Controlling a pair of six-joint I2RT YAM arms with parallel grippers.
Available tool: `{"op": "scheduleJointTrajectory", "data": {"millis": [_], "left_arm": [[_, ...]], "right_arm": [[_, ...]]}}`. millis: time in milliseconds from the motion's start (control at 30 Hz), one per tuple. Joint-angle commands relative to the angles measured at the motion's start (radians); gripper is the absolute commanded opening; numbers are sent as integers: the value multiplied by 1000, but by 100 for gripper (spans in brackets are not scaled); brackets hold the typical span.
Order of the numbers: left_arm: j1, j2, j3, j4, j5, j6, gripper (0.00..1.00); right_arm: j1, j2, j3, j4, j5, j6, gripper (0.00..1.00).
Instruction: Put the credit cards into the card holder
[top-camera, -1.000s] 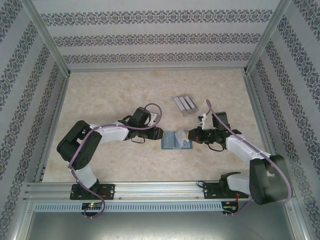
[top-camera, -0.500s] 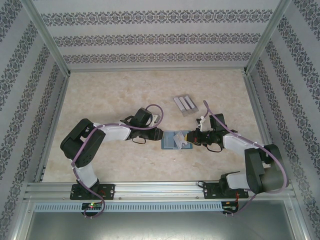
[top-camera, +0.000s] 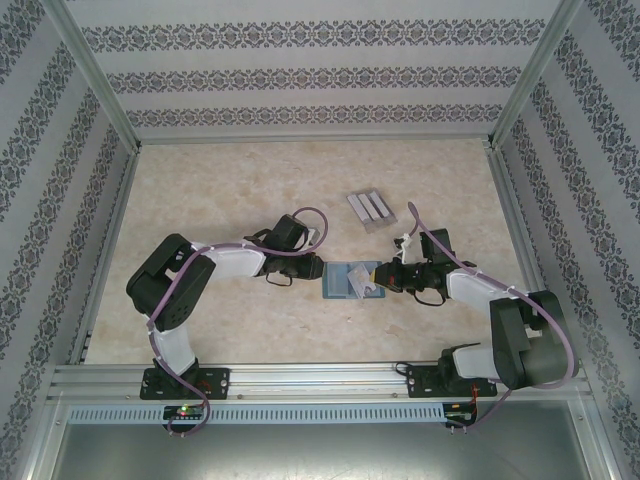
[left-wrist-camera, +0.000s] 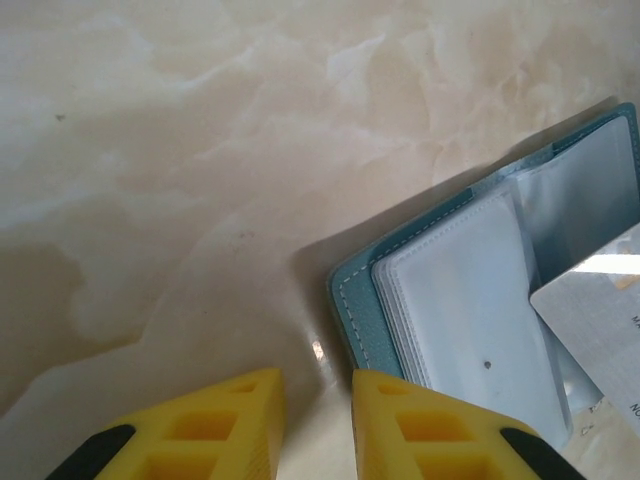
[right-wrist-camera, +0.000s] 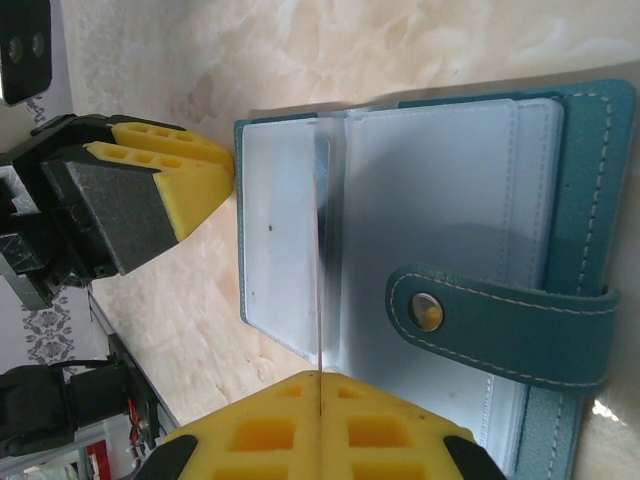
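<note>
Trouble could start on the left. The left gripper (left-wrist-camera: 315, 385) sits low, just beside the left edge of the card holder (left-wrist-camera: 470, 300). Its yellow fingers are only a little apart, with nothing between them. If it does not pin or grab that edge, I think the holder may slide on the smooth table (left-wrist-camera: 200, 150) when a card gets pushed in. The holder lies open and flat in the middle of the table, between the two grippers, with its clear pockets facing up. One credit card (left-wrist-camera: 600, 320) hangs over the pockets. It could miss the pocket mouth, catch on the plastic, or bend. The right gripper (right-wrist-camera: 318, 385) is closed tight on that card. If the card sits crooked in the grip, it may jam. More cards (top-camera: 368, 207) lie farther back on the table.
</note>
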Motion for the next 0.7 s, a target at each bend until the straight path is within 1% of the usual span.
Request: {"op": "scheduleJointTrajectory", "data": {"millis": [0, 333, 433, 567, 667], "left_arm": [[-9, 30, 22, -46, -41, -19, 26], [-9, 36, 26, -66, -70, -33, 27], [-10, 37, 35, -84, -76, -31, 27], [-9, 44, 32, -70, -67, -35, 27], [-9, 49, 36, -70, -56, -35, 27]], "right_arm": [[-12, 8, -3, 7, 4, 3, 0], [-22, -6, -12, 0, 29, 6, 0], [-24, -19, -15, 15, 18, 5, 0], [-20, 9, -16, 43, -34, 12, 0], [-17, 19, -7, 36, -29, 8, 0]]}}
